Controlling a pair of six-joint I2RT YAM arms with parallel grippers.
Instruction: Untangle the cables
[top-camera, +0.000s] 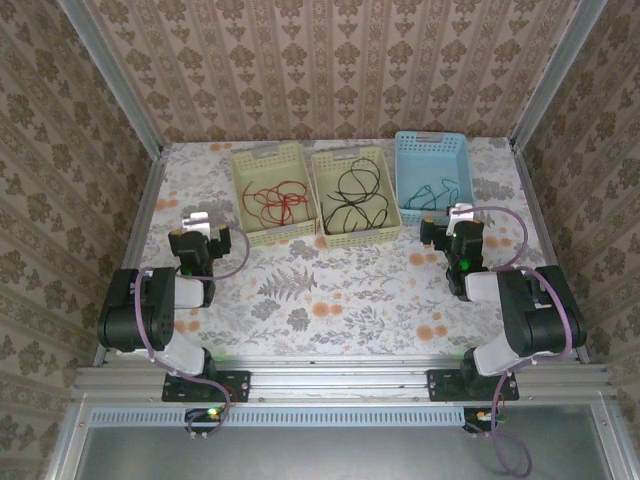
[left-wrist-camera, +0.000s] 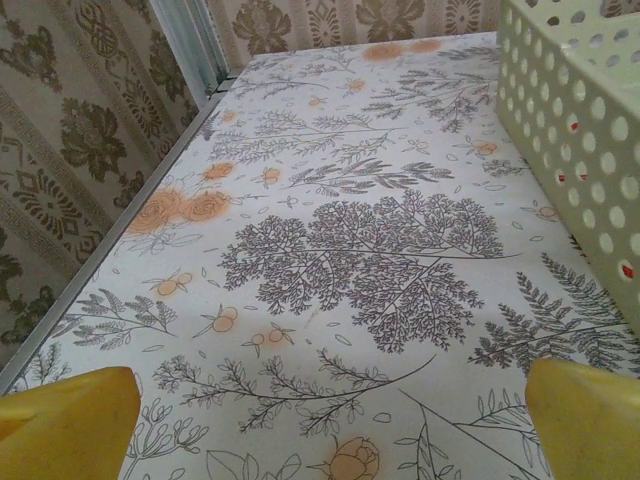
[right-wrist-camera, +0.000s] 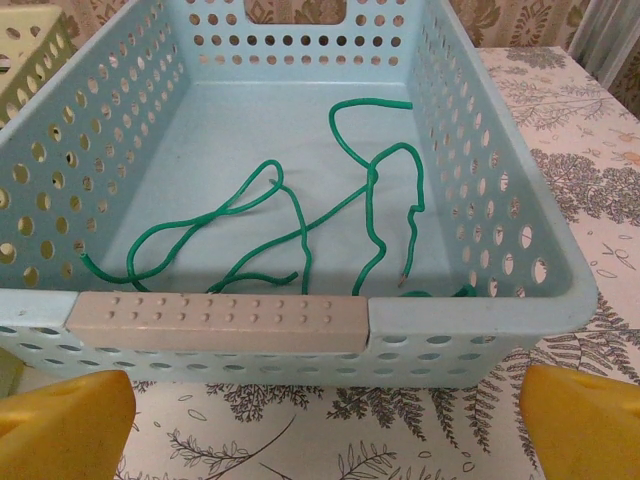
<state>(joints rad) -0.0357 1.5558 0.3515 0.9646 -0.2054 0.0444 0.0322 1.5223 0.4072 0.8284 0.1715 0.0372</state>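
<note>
Red cables (top-camera: 277, 203) lie looped in the left yellow basket (top-camera: 243, 200). Black cables (top-camera: 355, 200) lie in the middle yellow basket (top-camera: 318, 190). Green cables (top-camera: 432, 193) lie in the blue basket (top-camera: 430, 137). My left gripper (top-camera: 203, 225) is open over bare tablecloth, just left of the red cables' basket (left-wrist-camera: 570, 120), its yellow fingertips (left-wrist-camera: 70, 415) wide apart. My right gripper (top-camera: 450, 222) is open just short of the blue basket's near wall (right-wrist-camera: 430, 335). The green cables (right-wrist-camera: 373, 200) sprawl inside, beyond that wall. Nothing is between either pair of fingers.
The three baskets stand side by side along the back of the floral tablecloth (top-camera: 330, 290). Aluminium rails (top-camera: 150, 200) and wallpapered walls close the table on the left, right and back. A table-edge rail (left-wrist-camera: 120, 230) runs along my left gripper's left side.
</note>
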